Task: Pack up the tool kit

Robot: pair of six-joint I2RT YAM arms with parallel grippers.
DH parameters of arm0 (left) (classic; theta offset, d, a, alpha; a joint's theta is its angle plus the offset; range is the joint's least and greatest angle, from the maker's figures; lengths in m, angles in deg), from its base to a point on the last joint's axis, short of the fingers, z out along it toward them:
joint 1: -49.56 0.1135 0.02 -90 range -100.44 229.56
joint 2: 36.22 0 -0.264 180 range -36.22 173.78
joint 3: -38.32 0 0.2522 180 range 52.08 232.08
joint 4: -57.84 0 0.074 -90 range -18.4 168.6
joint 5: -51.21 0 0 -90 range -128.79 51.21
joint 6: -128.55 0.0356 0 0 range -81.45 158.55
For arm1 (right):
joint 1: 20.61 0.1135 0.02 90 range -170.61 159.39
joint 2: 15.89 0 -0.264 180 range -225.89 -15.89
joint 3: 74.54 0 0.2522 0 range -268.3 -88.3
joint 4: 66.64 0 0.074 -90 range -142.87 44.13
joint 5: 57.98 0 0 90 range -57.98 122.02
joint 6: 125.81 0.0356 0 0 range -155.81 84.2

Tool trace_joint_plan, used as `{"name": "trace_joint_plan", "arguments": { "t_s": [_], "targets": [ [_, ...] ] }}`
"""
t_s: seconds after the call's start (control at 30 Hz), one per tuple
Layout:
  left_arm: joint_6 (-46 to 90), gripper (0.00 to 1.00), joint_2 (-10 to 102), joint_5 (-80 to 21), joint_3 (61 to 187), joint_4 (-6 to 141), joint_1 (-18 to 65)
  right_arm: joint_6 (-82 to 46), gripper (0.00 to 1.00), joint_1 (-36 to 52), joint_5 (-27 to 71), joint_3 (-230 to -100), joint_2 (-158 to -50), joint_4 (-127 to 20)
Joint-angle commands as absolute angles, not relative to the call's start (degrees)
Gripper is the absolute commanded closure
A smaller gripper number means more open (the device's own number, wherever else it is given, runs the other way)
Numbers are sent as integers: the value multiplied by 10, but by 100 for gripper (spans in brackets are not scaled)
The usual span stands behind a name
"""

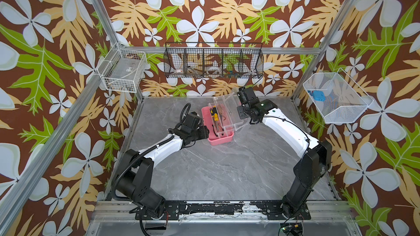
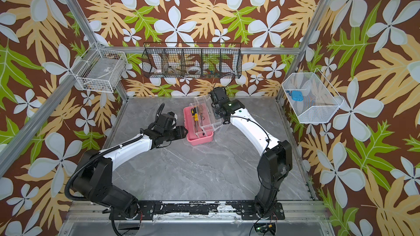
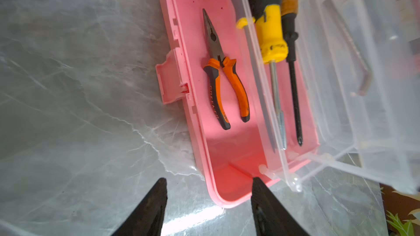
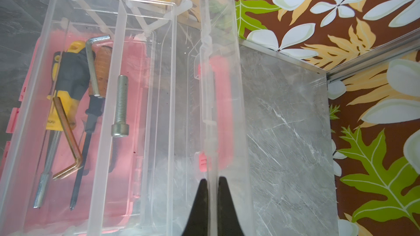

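grey marble table; black wire basket on floral back wall

Open pink case, clear lid raised, holds pliers, screwdrivers.

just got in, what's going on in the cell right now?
Tool kit packing in progress. The right gripper is pinched shut on the edge of the clear lid, holding the pink case open. The left gripper is open and empty by the case's end. The pliers lie on the case floor; the screwdrivers sit under the clear tray, which carries two hex keys and a bolt.
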State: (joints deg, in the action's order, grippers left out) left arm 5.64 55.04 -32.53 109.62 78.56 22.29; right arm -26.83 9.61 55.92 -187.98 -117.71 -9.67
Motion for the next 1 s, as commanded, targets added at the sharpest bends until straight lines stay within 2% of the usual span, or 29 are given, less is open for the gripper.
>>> {"name": "trace_joint_plan", "arguments": {
  "t_s": [0.0,0.1,0.23,0.37,0.7,0.93,0.97],
  "targets": [
    [40,42,581,-305,1110,735,224,-269,100,107,588,-1886,-1170,-124],
    [27,46,606,-293,1118,715,224,-269,100,112,591,-1879,-1169,-123],
    [29,71,628,-293,1123,713,224,-280,100,126,619,-1879,-1167,-124],
    [26,83,641,-291,1121,705,224,-298,100,160,657,-1884,-1169,-126],
    [25,84,662,-289,1131,702,224,-263,100,258,648,-1885,-1185,-117],
    [25,84,673,-289,1138,703,224,-230,100,271,605,-1862,-1181,-120],
    [24,84,674,-288,1139,704,224,-228,97,270,604,-1854,-1177,-122]
  ]
}}
